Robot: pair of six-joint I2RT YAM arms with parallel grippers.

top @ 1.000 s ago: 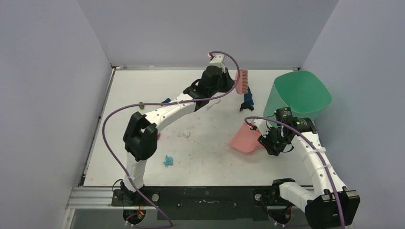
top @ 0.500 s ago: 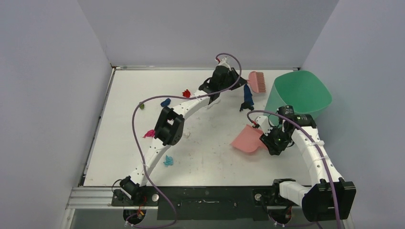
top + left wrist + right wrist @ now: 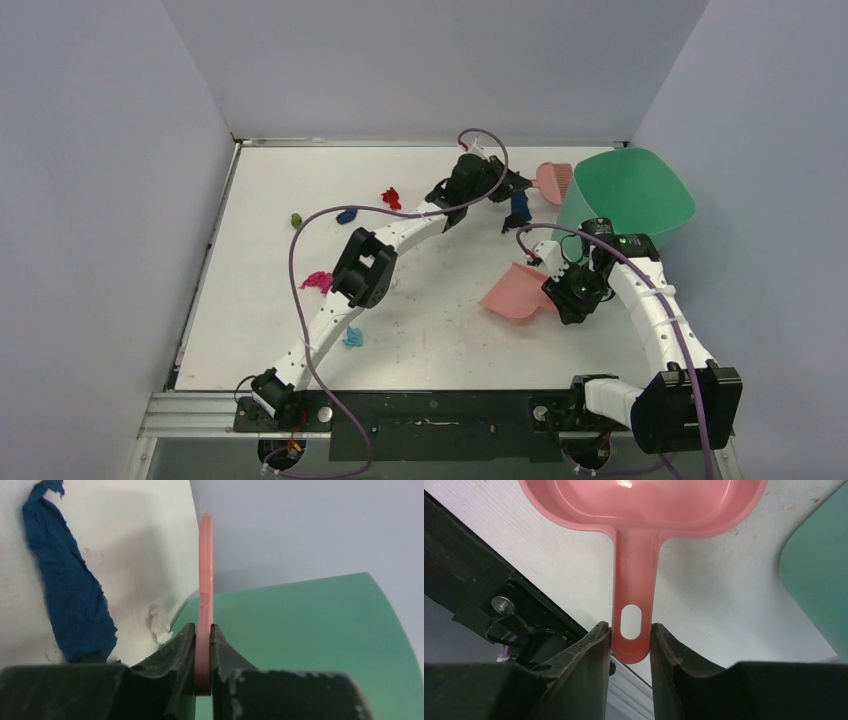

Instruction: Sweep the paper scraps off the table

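Two tools: each gripper holds one, so no jaw is free.
Left side: the left gripper (image 3: 202, 636) has its jaws squeezed tight on the thin flat handle of the pink brush (image 3: 205, 565), seen edge on.
Right side: the right gripper (image 3: 631, 630) has its jaws narrow, pinching the very end of the pink dustpan (image 3: 644, 510) handle, right at the hang hole.
Brush place: up at 2 o'clock on the table (image 3: 270, 190), just beside the green bin (image 3: 625, 195).
Dustpan place: at 4 o'clock, mouth facing about 9 o'clock; I cannot tell if its lip lies flat.
Near bits: of the paper scraps (image 3: 317, 281), a long dark blue scrap (image 3: 75, 595) sits at 8 o'clock from the brush, and a white bit (image 3: 159, 622) sits tight against the bin.
Far bits: red scrap (image 3: 391, 197) at 11 o'clock, blue scrap (image 3: 347, 215) and green scrap (image 3: 296, 219) at 10, magenta scrap at 9, cyan scrap (image 3: 352, 337) at 7, all well apart from the dustpan.
Slip risk: the handle is thin, so a hard push may twist the brush in the jaws.
Bump risk: the brush may knock the bin because it is so close.
Flick risk: a fast sweep may send the light dark blue scrap past the pan.
Gap risk: held by its tip, the pan may tilt, and scraps may slide under it.
Long way risk: far bits may scatter on the way.
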